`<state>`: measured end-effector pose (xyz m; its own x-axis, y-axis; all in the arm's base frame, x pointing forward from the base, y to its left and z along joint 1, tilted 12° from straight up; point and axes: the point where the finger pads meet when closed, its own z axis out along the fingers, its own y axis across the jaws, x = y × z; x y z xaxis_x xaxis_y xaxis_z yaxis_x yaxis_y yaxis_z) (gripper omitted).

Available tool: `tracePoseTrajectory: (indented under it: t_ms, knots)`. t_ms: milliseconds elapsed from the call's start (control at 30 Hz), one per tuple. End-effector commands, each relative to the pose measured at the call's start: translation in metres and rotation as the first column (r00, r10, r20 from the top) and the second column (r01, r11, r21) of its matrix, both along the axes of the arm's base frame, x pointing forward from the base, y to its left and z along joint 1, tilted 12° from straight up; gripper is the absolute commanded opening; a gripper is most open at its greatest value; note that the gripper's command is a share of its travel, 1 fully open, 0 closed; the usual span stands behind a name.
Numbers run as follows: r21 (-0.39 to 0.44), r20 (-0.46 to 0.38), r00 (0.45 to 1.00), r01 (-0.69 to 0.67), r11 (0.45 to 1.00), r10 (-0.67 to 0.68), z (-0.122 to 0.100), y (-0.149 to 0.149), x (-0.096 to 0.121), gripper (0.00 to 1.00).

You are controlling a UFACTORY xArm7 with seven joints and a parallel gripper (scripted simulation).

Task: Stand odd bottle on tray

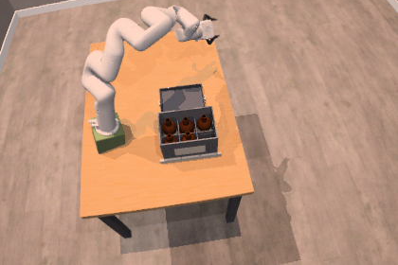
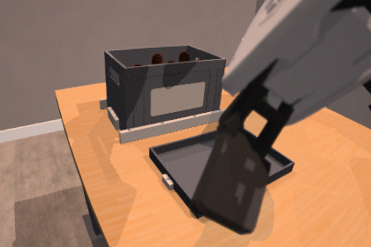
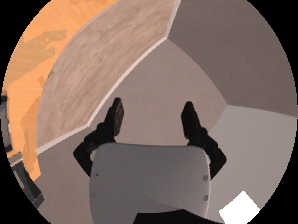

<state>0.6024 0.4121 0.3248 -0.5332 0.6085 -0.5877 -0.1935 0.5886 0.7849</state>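
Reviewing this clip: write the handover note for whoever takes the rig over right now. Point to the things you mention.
End effector (image 1: 217, 28) (image 3: 153, 106): open, nothing between the fingers, out past the tray, away from the crate.
Crate (image 1: 189, 141) (image 2: 116, 96): upright on the table, holding all five brown bottles; one compartment at a near corner in the top view has none.
Tray (image 1: 161, 100) (image 2: 178, 195): flat beside the crate, no bottle on it.
Done: no bottle placed yet.
Left: find the odd-necked bottle (I can't tell which from these views), stand it on the tray, let go.

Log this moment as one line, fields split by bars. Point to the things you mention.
gripper (image 1: 213, 29) (image 3: 153, 106): open, holding nothing | bottles (image 1: 186, 126) (image 2: 157, 59): five, in crate (image 1: 189, 150) (image 2: 168, 120) | tray (image 1: 182, 98) (image 2: 177, 168): no bottle on it
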Motion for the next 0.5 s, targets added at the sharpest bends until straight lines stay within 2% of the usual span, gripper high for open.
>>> tracePoseTrajectory:
  t_ms: [0,67,400,433,467]
  knots:
    - [-0.037,0.006,1.0,0.019,0.999,-0.019,0.034,-0.029,-0.005,1.0]
    - [-0.054,0.002,1.0,0.028,0.998,-0.028,0.042,-0.041,-0.007,1.0]
    - [-0.054,0.002,1.0,0.028,0.998,-0.028,0.042,-0.041,-0.007,1.0]
    - [-0.087,-0.009,0.999,0.05,0.995,-0.051,0.061,-0.069,-0.013,1.0]
    - [-0.093,-0.011,0.998,0.055,0.994,-0.056,0.064,-0.075,-0.014,1.0]
